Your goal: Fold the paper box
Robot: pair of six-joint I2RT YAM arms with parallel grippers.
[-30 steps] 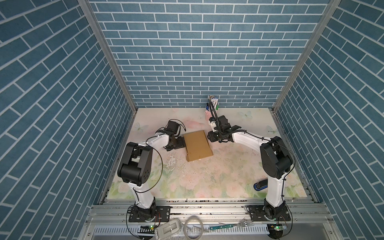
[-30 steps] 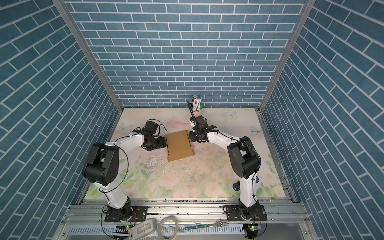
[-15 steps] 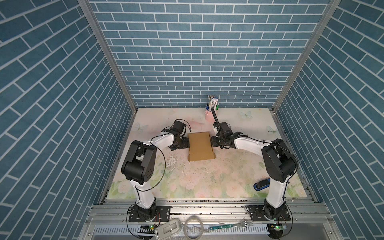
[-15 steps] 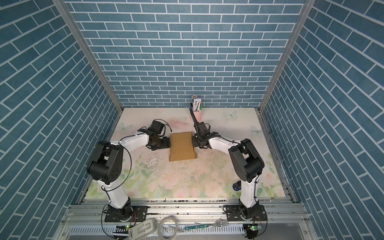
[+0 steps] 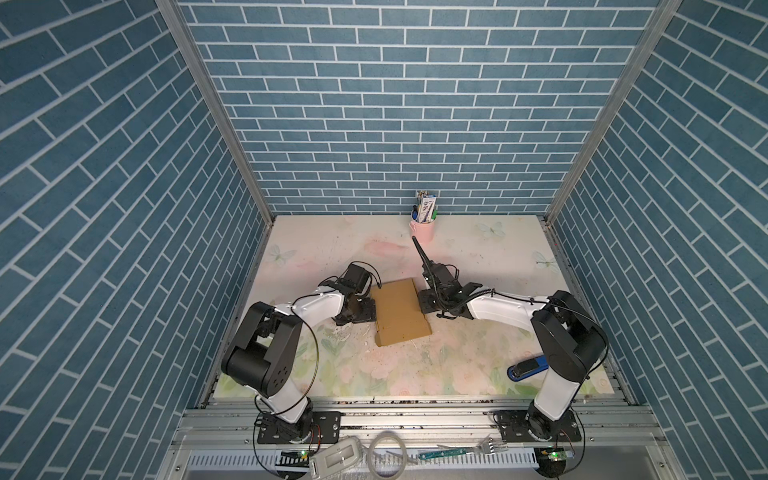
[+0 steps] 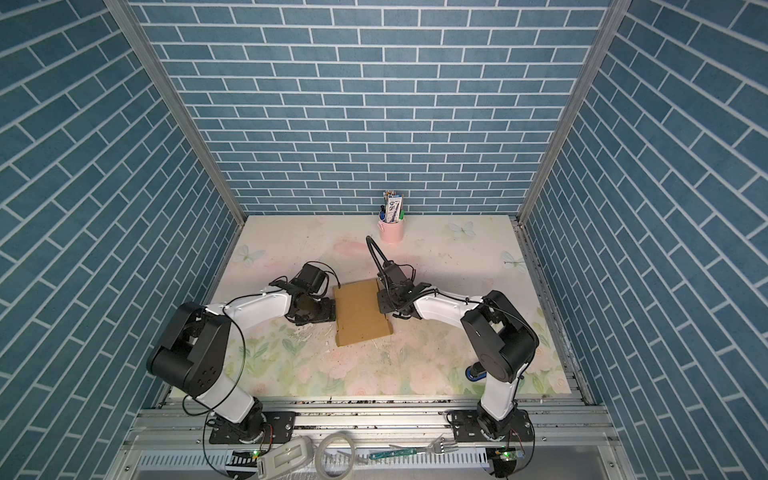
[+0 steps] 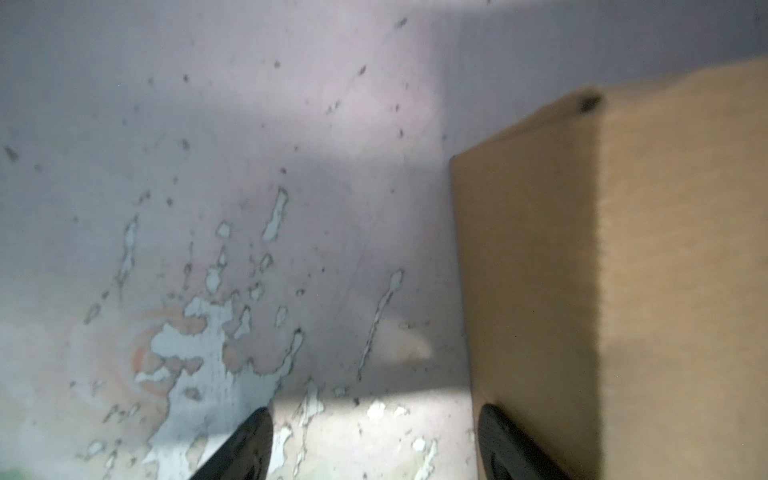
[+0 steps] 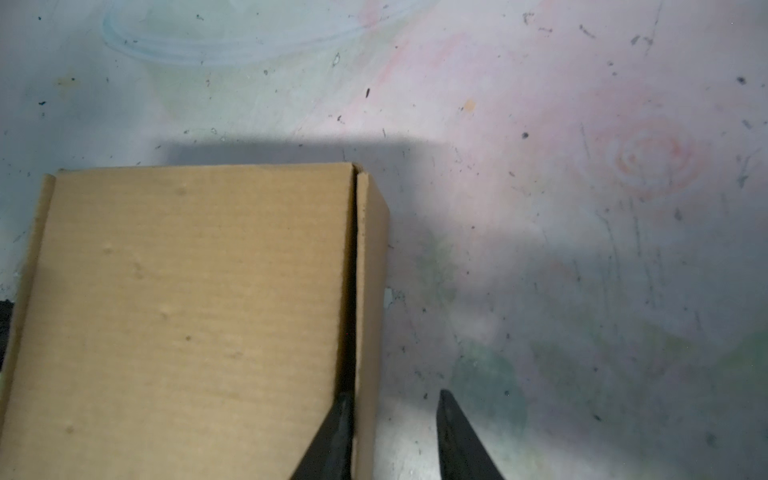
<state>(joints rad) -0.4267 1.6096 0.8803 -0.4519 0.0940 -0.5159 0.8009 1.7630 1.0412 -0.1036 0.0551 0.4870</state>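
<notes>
Both open, left claw (image 7: 374, 411) and right claw (image 8: 394, 395) flank the paper box (image 5: 399, 311) (pink cup (image 5: 422, 230) behind).

In the left wrist view the paper box (image 7: 623, 291) is blurred and cut by the picture's edge. Whether the nearer finger (image 7: 498, 440) of the left gripper (image 7: 372, 419) touches its wall cannot be told. The right wrist view shows only the tips of the right gripper (image 8: 393, 401). In both top views the pink cup (image 5: 422, 230) at twelve o'clock from the box holds things too small to name, and the right arm (image 5: 498, 309) partly hides a blue object (image 5: 528, 368) at four o'clock.
</notes>
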